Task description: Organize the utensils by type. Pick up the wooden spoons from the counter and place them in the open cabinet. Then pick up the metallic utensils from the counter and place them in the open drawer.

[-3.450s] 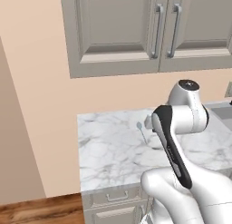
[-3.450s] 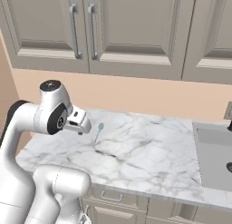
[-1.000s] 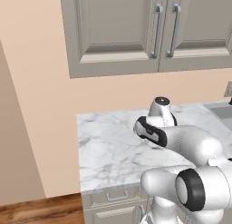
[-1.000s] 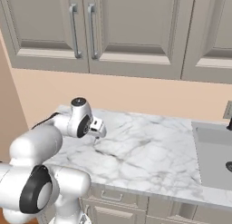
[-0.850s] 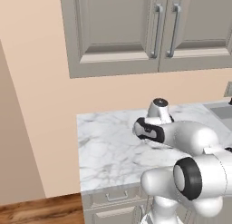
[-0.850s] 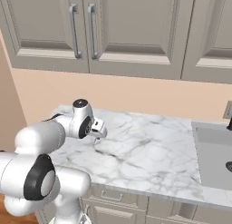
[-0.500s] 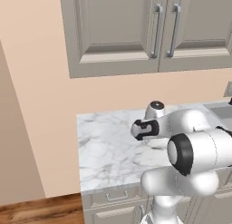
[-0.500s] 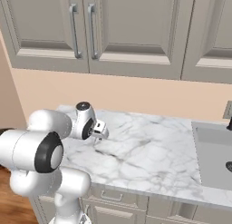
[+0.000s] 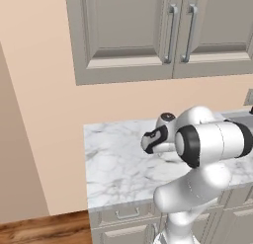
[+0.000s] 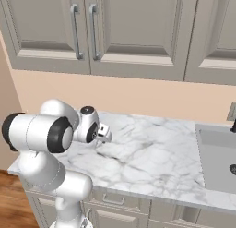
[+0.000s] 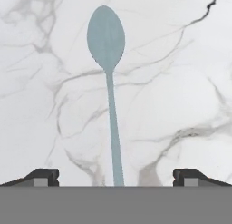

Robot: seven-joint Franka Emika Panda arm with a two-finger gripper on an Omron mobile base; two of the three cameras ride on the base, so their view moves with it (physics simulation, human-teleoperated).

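1. A pale teal-blue spoon [image 11: 108, 82] lies flat on the white marble counter [image 11: 181, 82], its oval bowl toward the top of the hand view and its thin handle running down to the bottom edge.
2. The gripper [image 11: 116, 177] hangs low over the handle end, its two dark fingertips [image 11: 43, 177] spread wide apart, one on each side of the handle and touching nothing.
3. In the right base view the gripper [image 10: 103, 135] sits just above the counter [image 10: 152, 162] near its left rear part, with the white arm [image 10: 41, 135] folded close behind it.
4. In the left base view the hand [image 9: 150, 141] points down at the marble [image 9: 113, 159].
5. Closed grey-beige upper cabinets [image 10: 133, 28] with metal bar handles [image 10: 76, 31] hang above, and a sink [image 10: 216, 158] lies at the counter's right end.
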